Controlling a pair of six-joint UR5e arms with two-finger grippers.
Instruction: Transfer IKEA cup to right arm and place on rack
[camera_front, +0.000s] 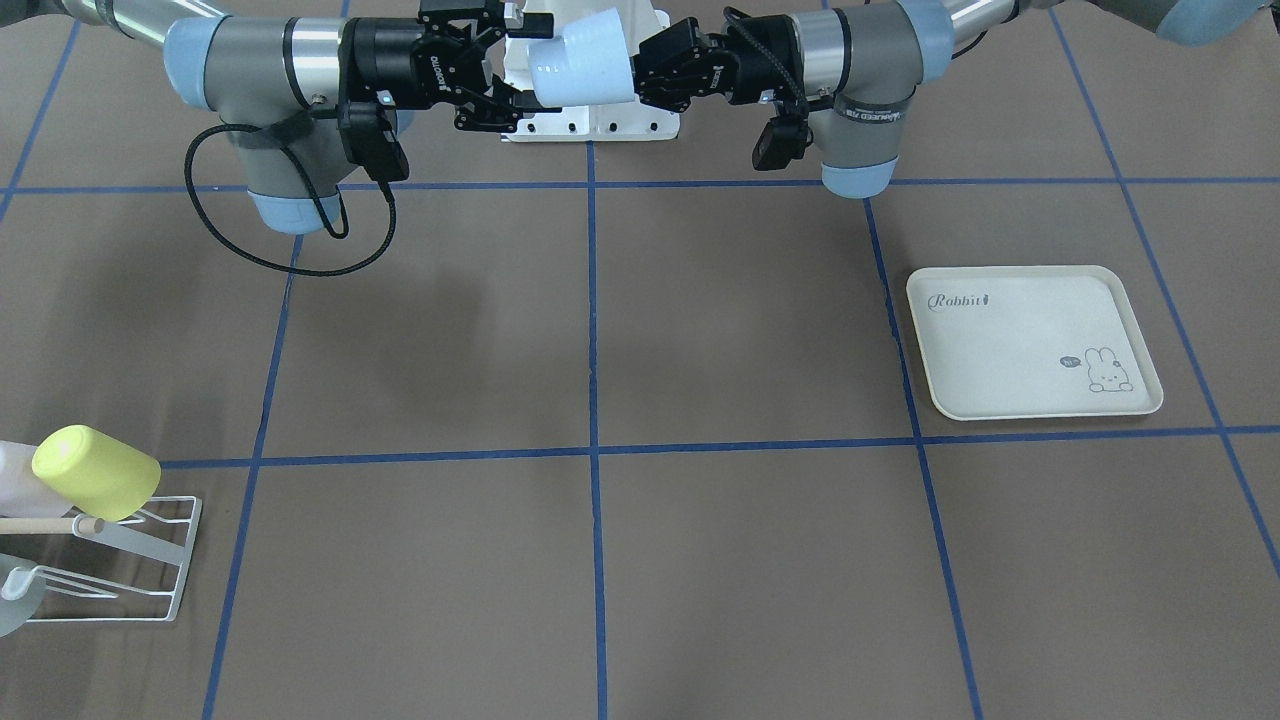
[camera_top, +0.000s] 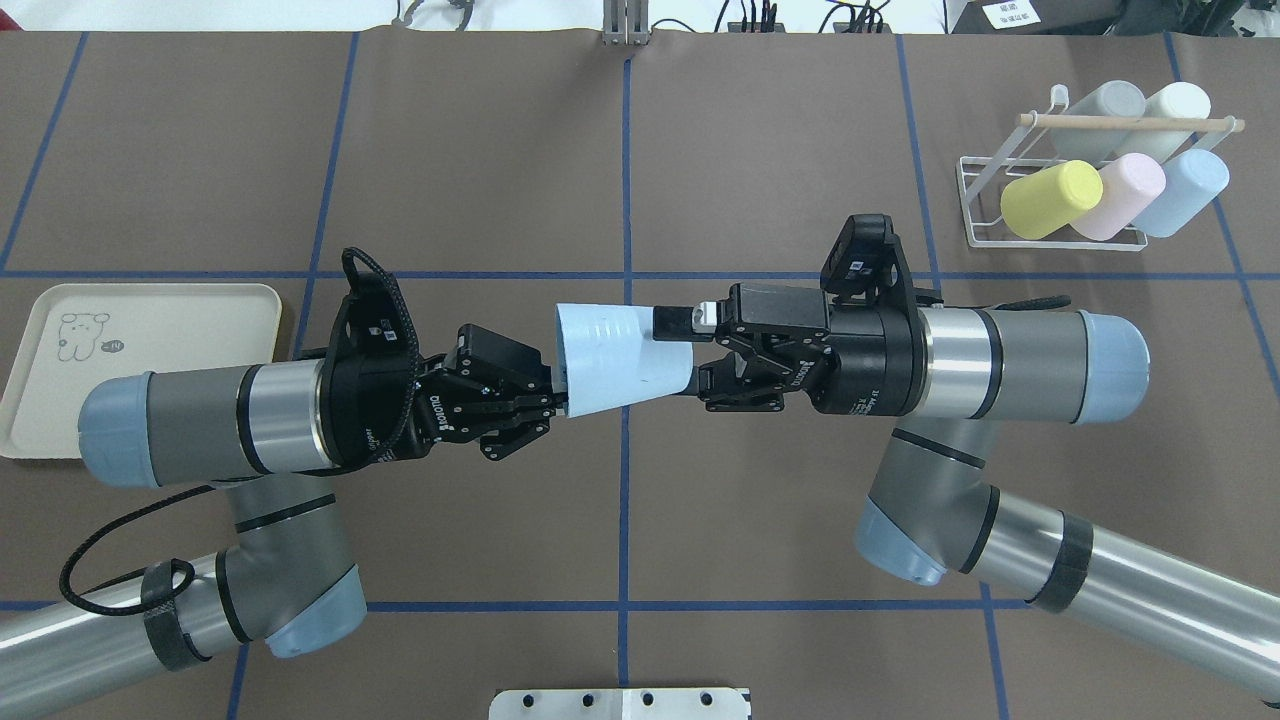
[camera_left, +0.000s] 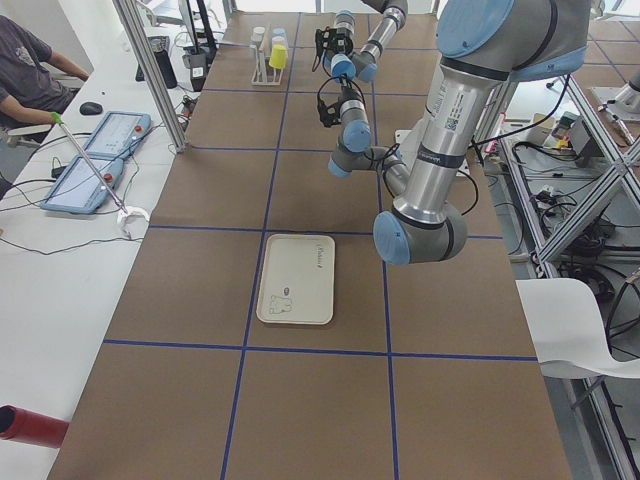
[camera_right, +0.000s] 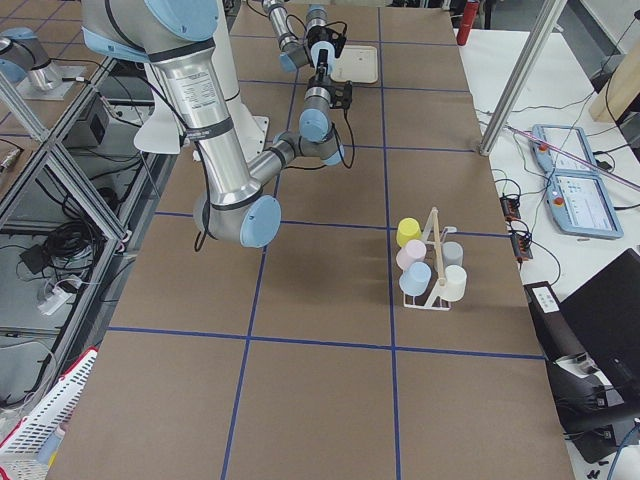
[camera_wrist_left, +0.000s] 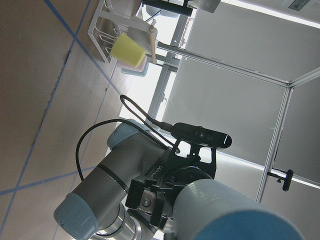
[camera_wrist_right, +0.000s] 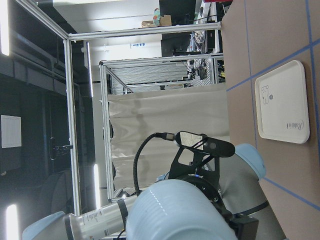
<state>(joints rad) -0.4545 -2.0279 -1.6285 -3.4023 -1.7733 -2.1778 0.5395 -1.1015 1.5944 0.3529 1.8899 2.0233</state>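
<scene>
A: Where was the cup (camera_top: 620, 360) at that moment?

B: Up in the air between the two arms, well above the brown surface (camera_top: 760, 150), lying on its side. Its wide mouth pointed at the left hand (camera_top: 545, 405) and its narrow bottom at the right hand (camera_top: 695, 352).

A: Which one had hold of it?

B: The left hand. It was pinched on the rim, at the side of the mouth nearer the brown surface. The right hand was spread, one finger (camera_top: 675, 321) on each side of the narrow end. In the front-facing view a sliver of gap showed between a finger and the cup, so it did not look clamped.

A: And the rack (camera_top: 965, 200)?

B: It stood well apart from both hands, on the robot's right toward the far edge of the surface, with a wooden dowel (camera_top: 1120, 122) across its top. It held five cups, all tilted on its pegs. The yellow cup (camera_top: 1050, 197), pink cup (camera_top: 1132, 195) and light blue cup (camera_top: 1192, 188) sat in the row nearer the robot. The grey cup (camera_top: 1105, 103) and white cup (camera_top: 1180, 105) sat behind them.

A: Anything else on the surface?

B: A cream tray (camera_top: 200, 320) with a rabbit drawn on it. It lay flat at the robot's left, with the left arm crossing over one corner of it in the overhead view.
</scene>
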